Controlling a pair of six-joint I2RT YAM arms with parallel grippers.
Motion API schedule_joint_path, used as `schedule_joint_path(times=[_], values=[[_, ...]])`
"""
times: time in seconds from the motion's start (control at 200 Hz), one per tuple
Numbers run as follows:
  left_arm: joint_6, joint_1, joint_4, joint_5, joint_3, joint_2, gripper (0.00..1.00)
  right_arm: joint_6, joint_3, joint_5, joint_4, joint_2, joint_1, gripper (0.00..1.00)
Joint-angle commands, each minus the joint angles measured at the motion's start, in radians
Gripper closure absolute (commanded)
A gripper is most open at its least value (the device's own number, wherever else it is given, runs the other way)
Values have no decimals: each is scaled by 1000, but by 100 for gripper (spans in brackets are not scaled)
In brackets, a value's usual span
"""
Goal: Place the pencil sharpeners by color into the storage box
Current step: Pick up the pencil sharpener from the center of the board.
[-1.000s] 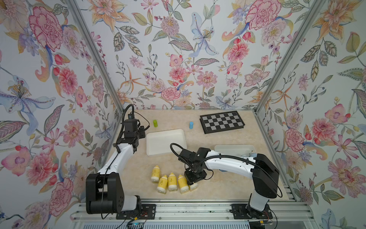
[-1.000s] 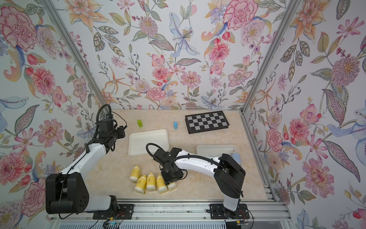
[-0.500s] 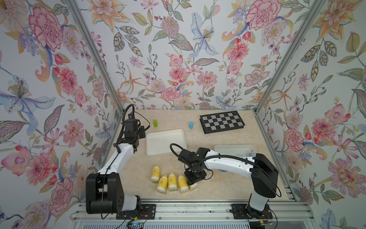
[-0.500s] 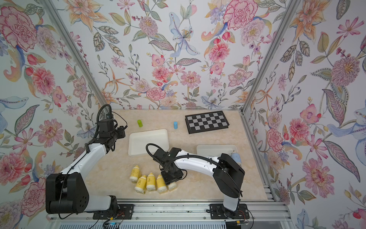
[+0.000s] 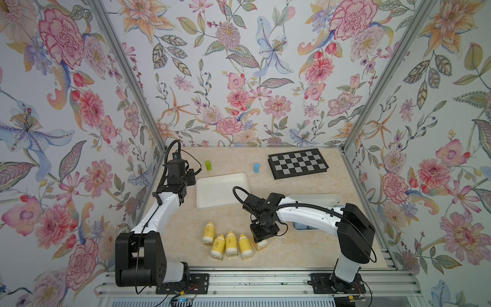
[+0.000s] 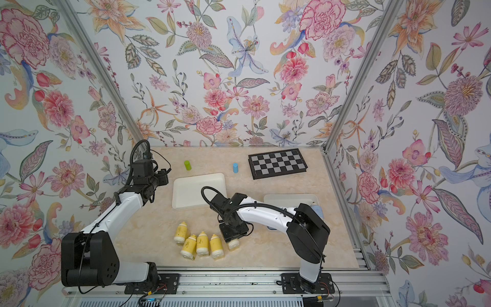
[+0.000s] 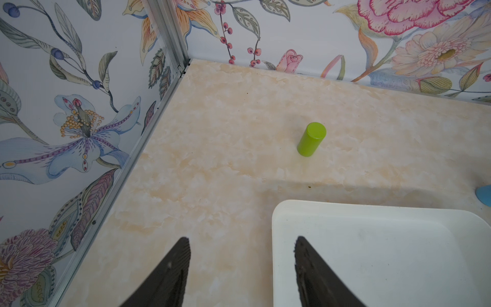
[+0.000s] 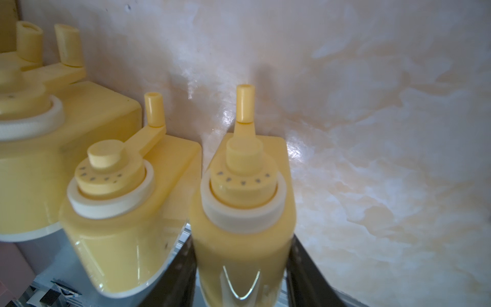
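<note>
Several yellow pencil sharpeners lie in a row near the table's front, shown in both top views; the leftmost (image 5: pixel 208 232) sits slightly apart. My right gripper (image 5: pixel 261 237) (image 8: pixel 242 239) is shut on the row's rightmost yellow sharpener (image 5: pixel 262 244) (image 8: pixel 243 199), a finger on each side of its body. Its neighbour (image 8: pixel 119 202) lies close beside it. Pale-blue sharpeners (image 6: pixel 317 210) lie in the white storage box (image 5: pixel 314 198) at the right, mostly hidden by my right arm. My left gripper (image 5: pixel 189 177) (image 7: pixel 241 239) hangs open and empty over the rear left corner of a flat white tray (image 5: pixel 221 190).
A green cylinder (image 5: pixel 208 165) and a blue cylinder (image 5: pixel 256 167) stand upright behind the tray. A black checkerboard (image 5: pixel 297 163) lies at the back right. Flowered walls close the table on three sides; the left wall is near my left gripper.
The right gripper's jaws have drawn in against the end sharpener. The right arm has shifted slightly to the back right, and the end sharpener has moved with it; the other sharpeners lie where they were.
</note>
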State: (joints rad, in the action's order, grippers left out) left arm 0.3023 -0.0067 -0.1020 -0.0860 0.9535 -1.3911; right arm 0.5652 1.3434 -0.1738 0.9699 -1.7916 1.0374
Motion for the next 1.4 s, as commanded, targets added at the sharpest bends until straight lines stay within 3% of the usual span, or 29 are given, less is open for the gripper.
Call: schedule_joint_path(times=[0.0, 0.265, 0.746, 1.036, 1.391], values=[[-17, -7, 6, -16, -6, 18, 35, -20, 14, 51, 38, 26, -18, 64], [-17, -7, 5, -14, -6, 12, 34, -39, 15, 54, 41, -16, -23, 52], [-19, -7, 5, -14, -4, 18, 33, -58, 50, 55, 42, -66, -24, 43], [-18, -6, 4, -15, -5, 21, 32, -76, 99, 65, 47, -57, -37, 59], [-12, -7, 10, -23, -9, 40, 32, -219, 402, 144, 54, -157, -191, 61]])
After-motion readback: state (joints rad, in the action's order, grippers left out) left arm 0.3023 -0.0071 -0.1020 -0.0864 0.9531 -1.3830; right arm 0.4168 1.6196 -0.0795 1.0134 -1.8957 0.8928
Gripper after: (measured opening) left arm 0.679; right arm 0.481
